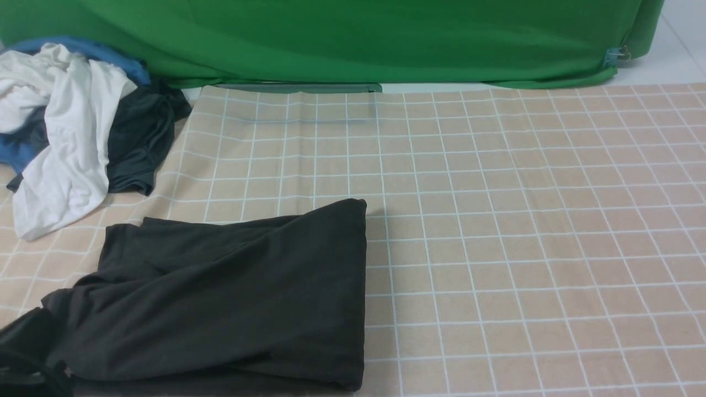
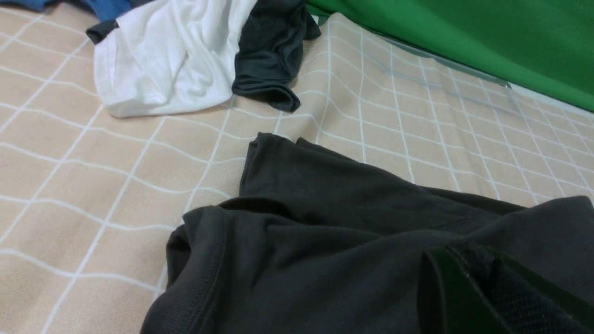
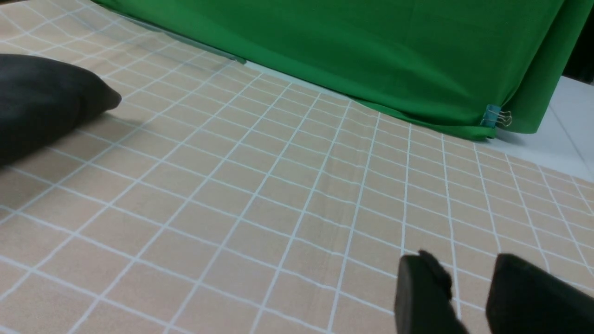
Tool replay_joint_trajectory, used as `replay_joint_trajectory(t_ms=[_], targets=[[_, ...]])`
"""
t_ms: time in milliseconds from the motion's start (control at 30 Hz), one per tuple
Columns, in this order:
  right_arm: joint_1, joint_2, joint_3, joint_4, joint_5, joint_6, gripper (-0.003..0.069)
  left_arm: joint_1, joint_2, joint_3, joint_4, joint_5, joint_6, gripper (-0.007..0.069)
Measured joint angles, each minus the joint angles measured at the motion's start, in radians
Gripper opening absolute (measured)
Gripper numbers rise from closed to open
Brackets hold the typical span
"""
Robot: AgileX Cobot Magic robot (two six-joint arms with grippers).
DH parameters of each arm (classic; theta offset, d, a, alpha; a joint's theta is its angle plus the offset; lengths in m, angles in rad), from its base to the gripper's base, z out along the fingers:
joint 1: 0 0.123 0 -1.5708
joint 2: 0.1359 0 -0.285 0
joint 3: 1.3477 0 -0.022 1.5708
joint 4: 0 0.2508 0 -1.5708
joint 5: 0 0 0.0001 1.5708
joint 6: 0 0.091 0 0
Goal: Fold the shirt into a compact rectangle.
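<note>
While the large black soft-cotton T-shirt (image 1: 231,298) lies already doubled over on the near-left part of the worktop (image 1: 524,231), covered by a beige cloth with a white grid, the front view suggests a late folding step: its right edge is a clean, straight fold, but the left side trails off in a loose, rumpled tail toward the picture's corner. A black shape at that lower-left corner may be the left end effector (image 1: 25,364), though the view is too dark there to be sure. A heap of crumpled white, blue and dark grey garments (image 1: 71,132) sits at the far left, well apart from the shirt, before a green fabric backdrop (image 1: 353,38).

From the left wrist view, the shirt shows a stitched hem and soft ridges of matte knit fabric. The left end effector (image 2: 482,297) sits pressed together amid the cloth, apparently pinching a gather of the shirt. The next move, I judge, calls for carrying that gathered side across onto the flat part and laying it square with the straight fold.

From the right wrist view, the right end effector (image 3: 468,297) hovers over bare grid cloth with its black fingers (image 3: 422,297) spread and holding nothing; only a rounded corner of the shirt shows, well apart. It would need to come in to steady the far edge.
</note>
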Motion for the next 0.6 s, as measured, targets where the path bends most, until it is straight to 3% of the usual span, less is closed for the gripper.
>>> replay_joint_trajectory(t_ms=[233,600], targets=[[0.000,0.000,0.000,0.000,0.000,0.000,0.0240,-0.057,-0.197,0.109,0.143,-0.019,-0.184,0.0016],[-0.022,0.000,0.000,0.000,0.000,0.000,0.0240,-0.063,-0.209,0.116,0.174,-0.019,-0.201,0.0016]])
